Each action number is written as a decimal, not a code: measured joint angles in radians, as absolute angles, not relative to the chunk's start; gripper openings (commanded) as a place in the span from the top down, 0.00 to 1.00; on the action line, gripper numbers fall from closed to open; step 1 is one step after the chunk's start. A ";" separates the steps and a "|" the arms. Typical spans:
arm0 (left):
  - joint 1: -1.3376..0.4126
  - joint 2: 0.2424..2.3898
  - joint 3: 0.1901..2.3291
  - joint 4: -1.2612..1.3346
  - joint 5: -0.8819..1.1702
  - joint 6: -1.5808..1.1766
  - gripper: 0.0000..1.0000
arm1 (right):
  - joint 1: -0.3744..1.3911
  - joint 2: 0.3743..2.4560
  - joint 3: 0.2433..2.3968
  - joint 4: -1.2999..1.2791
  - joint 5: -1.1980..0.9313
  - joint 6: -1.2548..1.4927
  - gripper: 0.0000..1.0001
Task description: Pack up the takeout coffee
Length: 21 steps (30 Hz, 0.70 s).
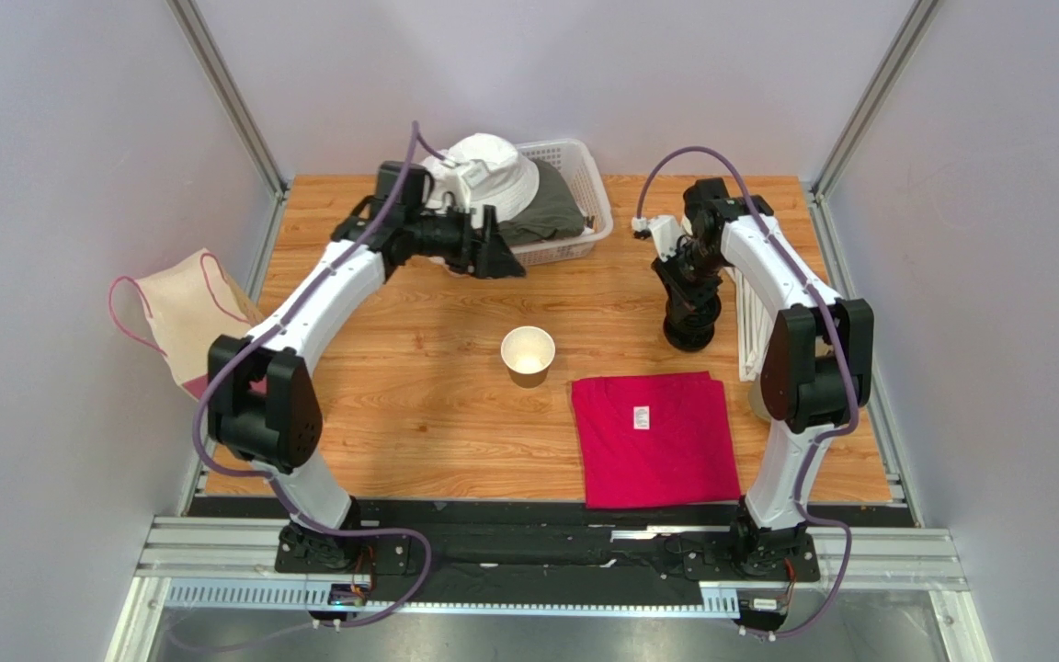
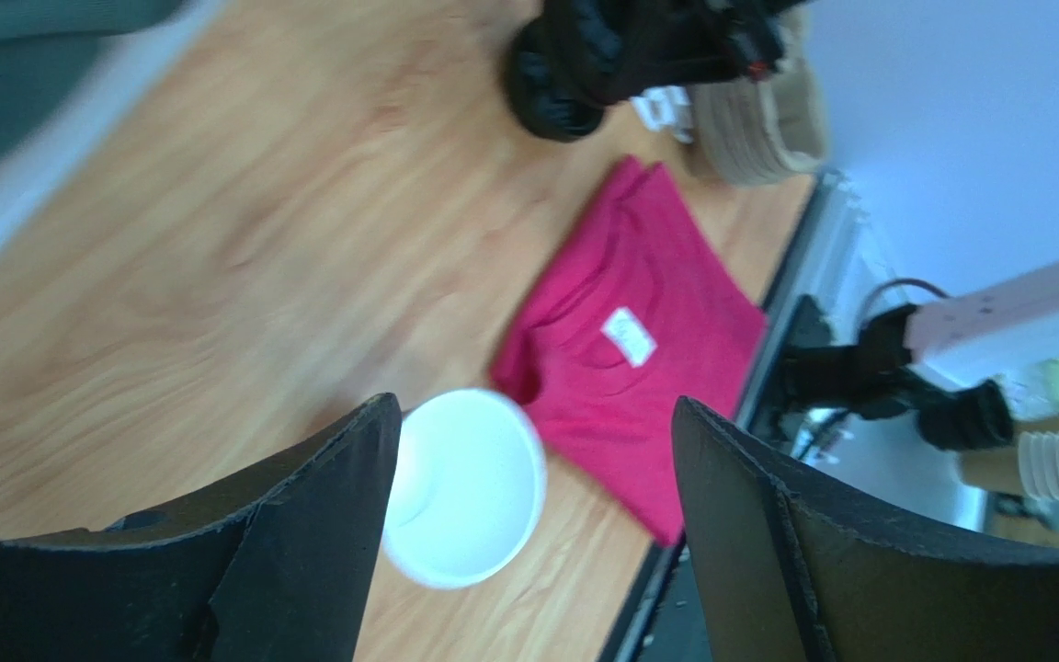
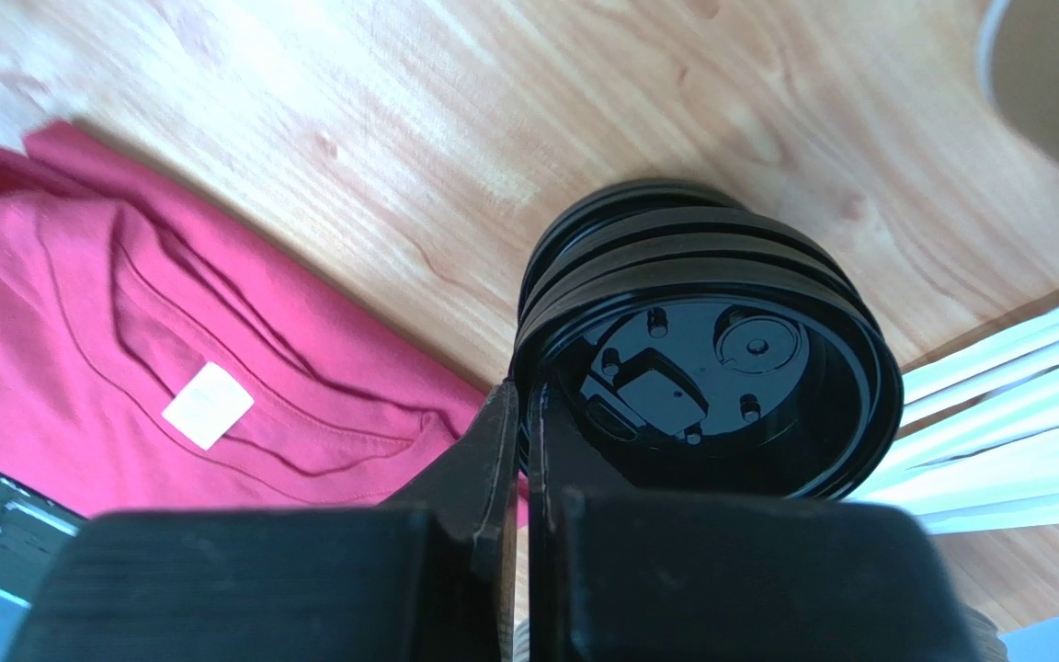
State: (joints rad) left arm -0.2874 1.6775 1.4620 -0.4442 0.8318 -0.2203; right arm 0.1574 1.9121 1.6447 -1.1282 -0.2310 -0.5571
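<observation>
Packing is barely begun: the right tool point(image 3: 521, 403) is clamped on the top lid point(image 3: 715, 370), the cup point(image 1: 528, 352) sits uncapped to its left, and the left tool point(image 2: 532, 414) is apart and empty.

Left fingers point(image 2: 307, 545) spread wide, arm point(image 1: 321, 293) extended, right fingers point(image 3: 473, 476) pressed together, arm point(image 1: 774, 280) bent

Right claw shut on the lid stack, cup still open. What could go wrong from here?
1. The right claw pinches only a thin rim on the stack of round black plastic lids; nested lids may lift together, or slip out.
2. The small tan paper cup stands unheld; pressing a lid on could tip it toward the folded magenta T-shirt.
</observation>
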 measured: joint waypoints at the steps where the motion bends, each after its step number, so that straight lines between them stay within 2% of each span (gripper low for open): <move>1: -0.321 1.694 1.460 -0.407 0.845 -0.262 0.25 | 0.156 1.914 1.654 -1.127 -0.235 -0.548 1.00; 6: -0.454 1.758 1.370 -0.078 0.878 -0.495 0.29 | 0.149 1.914 1.681 -1.124 -0.251 -0.511 1.00; 11: -0.511 1.893 1.357 0.214 0.853 -0.754 0.38 | 0.136 1.915 1.681 -1.126 -0.274 -0.466 1.00; 15: -0.539 2.015 1.362 0.334 0.801 -0.920 0.49 | 0.122 1.915 1.680 -1.126 -0.287 -0.440 1.00; 21: -0.589 2.103 1.371 0.419 0.736 -1.102 0.55 | 0.113 1.914 1.657 -1.124 -0.295 -0.418 1.00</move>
State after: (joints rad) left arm -0.5892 2.1025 1.3712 0.4191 0.7357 -1.1019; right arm 0.1131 1.9144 1.6569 -1.1244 -0.2955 -0.4175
